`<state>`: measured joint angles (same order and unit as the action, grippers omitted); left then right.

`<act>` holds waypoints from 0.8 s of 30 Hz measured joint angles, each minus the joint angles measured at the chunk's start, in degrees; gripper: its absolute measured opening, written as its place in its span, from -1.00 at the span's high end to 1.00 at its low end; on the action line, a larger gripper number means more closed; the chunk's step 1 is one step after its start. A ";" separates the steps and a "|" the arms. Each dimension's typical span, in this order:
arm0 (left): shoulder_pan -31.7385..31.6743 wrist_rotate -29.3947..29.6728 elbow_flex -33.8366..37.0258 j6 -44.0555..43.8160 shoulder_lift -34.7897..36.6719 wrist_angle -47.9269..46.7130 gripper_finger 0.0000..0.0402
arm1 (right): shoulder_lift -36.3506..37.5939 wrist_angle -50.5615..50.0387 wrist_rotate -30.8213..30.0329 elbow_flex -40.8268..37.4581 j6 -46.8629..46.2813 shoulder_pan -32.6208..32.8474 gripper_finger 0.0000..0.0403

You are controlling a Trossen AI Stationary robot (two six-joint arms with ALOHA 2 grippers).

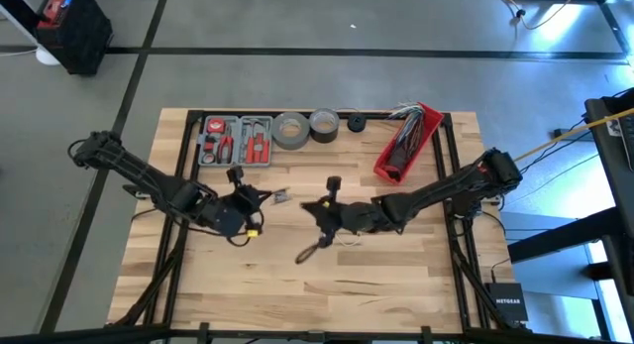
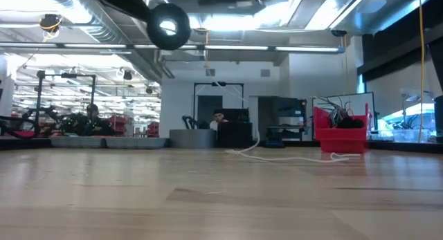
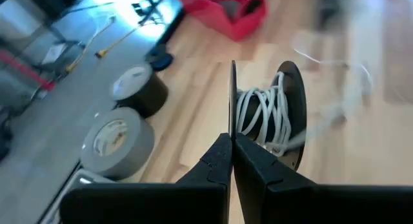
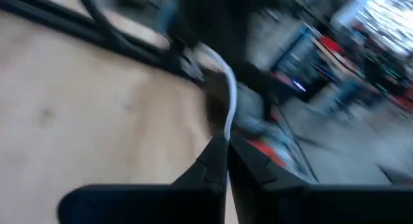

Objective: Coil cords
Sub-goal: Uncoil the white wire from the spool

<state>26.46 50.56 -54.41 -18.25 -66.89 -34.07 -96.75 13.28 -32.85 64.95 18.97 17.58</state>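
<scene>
We clamp spool rim in left gripper, pinch cord in right gripper. Cord thin, limp, light; grip close to spool.

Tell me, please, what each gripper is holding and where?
Left gripper: the black spool's thin flange edge. Right gripper: the thin white cable, pinched along a free stretch.

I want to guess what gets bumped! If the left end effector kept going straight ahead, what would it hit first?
Probably the thin black round spool wound with thin white cable, right past the shut left end effector. Depth beyond it is unclear.
</scene>
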 joint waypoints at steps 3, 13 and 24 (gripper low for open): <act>-2.51 2.54 0.00 -2.32 0.00 1.34 0.97 | -0.71 3.69 8.00 0.07 0.83 0.27 0.97; -3.15 8.40 0.04 1.04 -1.09 7.68 0.97 | -3.62 -6.30 15.19 0.06 0.98 -3.54 0.94; 3.31 6.91 0.04 6.20 -0.07 8.21 0.97 | -0.94 -30.13 -12.72 -0.02 -7.63 -6.68 0.93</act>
<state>29.77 57.47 -54.37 -12.05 -66.97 -25.85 -97.69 -16.85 -45.57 64.93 11.35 10.90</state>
